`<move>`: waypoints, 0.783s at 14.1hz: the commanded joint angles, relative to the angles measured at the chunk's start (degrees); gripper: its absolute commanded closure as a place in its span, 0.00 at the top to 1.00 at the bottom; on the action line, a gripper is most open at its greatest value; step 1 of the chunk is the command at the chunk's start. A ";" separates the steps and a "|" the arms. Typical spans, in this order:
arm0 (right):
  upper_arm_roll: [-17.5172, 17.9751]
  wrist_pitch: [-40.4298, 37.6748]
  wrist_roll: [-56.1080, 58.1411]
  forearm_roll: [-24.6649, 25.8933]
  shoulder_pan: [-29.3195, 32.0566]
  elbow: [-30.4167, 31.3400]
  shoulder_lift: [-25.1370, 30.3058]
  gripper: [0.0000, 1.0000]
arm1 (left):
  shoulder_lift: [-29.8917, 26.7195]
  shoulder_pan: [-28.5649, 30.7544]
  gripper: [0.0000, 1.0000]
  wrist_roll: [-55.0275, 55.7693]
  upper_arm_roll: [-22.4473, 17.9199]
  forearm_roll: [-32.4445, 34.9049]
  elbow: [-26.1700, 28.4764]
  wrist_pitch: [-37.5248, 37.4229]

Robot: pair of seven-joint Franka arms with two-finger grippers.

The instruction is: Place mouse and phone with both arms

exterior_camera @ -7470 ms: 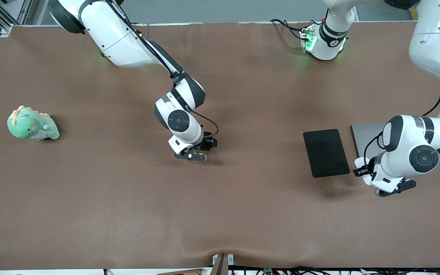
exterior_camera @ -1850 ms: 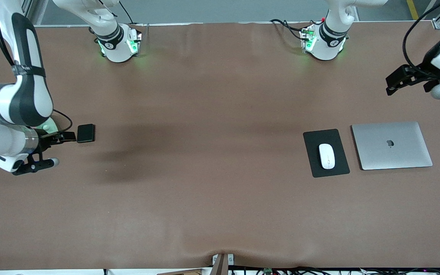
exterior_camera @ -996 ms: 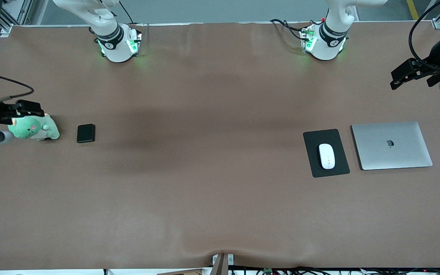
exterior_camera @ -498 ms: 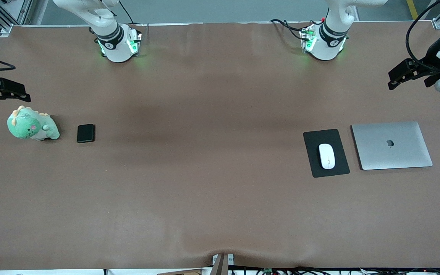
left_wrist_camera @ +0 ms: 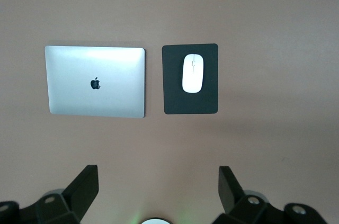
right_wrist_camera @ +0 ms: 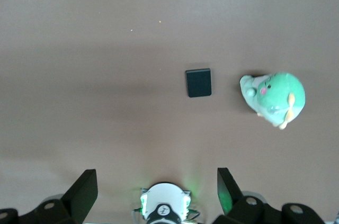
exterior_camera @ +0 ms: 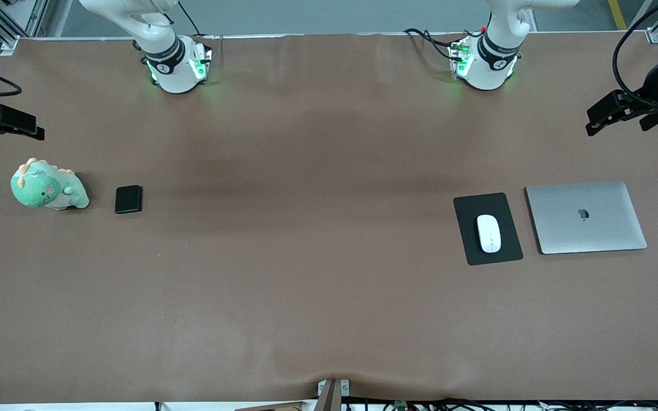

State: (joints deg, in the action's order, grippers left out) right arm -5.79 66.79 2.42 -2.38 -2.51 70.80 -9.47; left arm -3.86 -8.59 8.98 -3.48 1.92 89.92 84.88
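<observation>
Both arms are mostly cut off in the front view: only the bases at the frame's top and the gripper ends at the side edges are seen. The right gripper [exterior_camera: 6, 121] is clipped by the upper-left frame edge; the left gripper [exterior_camera: 620, 111] is clipped at the upper right. In the wrist views only the finger tips are shown, at the lower edge.

Left gripper [left_wrist_camera: 159, 192]: fingers spread wide, nothing held or touched, up in the air w/ bare table cloth [exterior_camera: 317, 274] beneath. Right gripper [right_wrist_camera: 157, 191]: likewise spread wide, empty, over cloth near its own base.

The mouse [exterior_camera: 489, 233] is laid on the black mouse pad [exterior_camera: 506, 251], center-right of the frame, just beside a closed silver laptop [exterior_camera: 586, 217]. The phone [exterior_camera: 128, 199] is laid flat on the cloth, center-left, near a green dinosaur plush [exterior_camera: 46, 187].
</observation>
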 commanded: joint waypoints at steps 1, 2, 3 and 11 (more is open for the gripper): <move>1.13 1.23 -4.70 -0.96 0.49 6.62 5.67 1.00 | -0.10 0.07 1.00 -0.10 0.05 1.25 -0.97 0.37; 1.22 3.06 -4.79 -0.96 0.49 9.07 7.25 1.00 | -0.10 -0.02 1.00 -0.01 0.05 1.25 -0.97 0.37; 1.22 5.43 -4.79 -0.96 0.49 12.49 9.53 1.00 | -0.01 -0.02 1.00 -0.10 0.14 1.25 -0.97 0.29; 1.05 7.92 -4.70 -0.96 1.55 17.36 12.19 1.00 | -0.45 0.07 1.00 -1.15 0.23 1.25 -0.97 -2.88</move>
State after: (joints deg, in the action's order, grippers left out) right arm -5.42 73.92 -1.64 -2.62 -2.32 86.71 1.29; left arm -3.86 -8.60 8.94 -3.40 1.92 89.58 83.29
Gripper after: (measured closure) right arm 0.000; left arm 0.000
